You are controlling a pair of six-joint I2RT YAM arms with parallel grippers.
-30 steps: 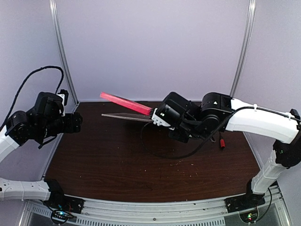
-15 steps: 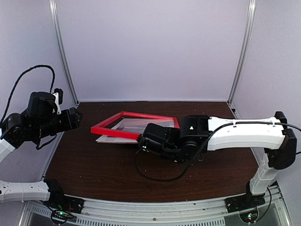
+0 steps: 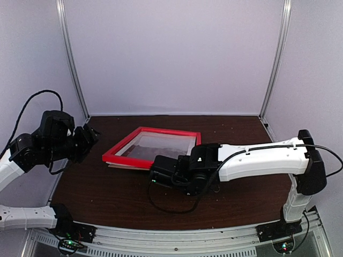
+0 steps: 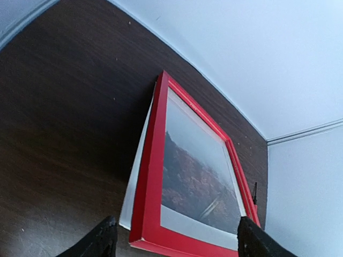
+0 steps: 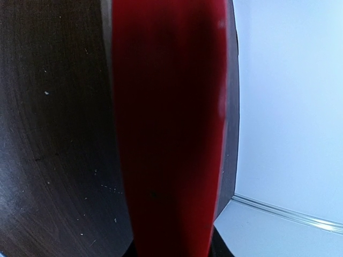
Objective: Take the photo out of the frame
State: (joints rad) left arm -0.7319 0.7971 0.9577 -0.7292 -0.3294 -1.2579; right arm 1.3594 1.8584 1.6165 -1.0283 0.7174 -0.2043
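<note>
Right gripper jaws clamped on near edge of the frame, held above the table. The photo shows through it. Left gripper jaws apart, left of frame, not touching.

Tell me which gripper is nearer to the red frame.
Right. The right gripper is at the near edge of the frame, its red bar between the fingers; the left gripper hangs open off its left corner, not touching.
</note>
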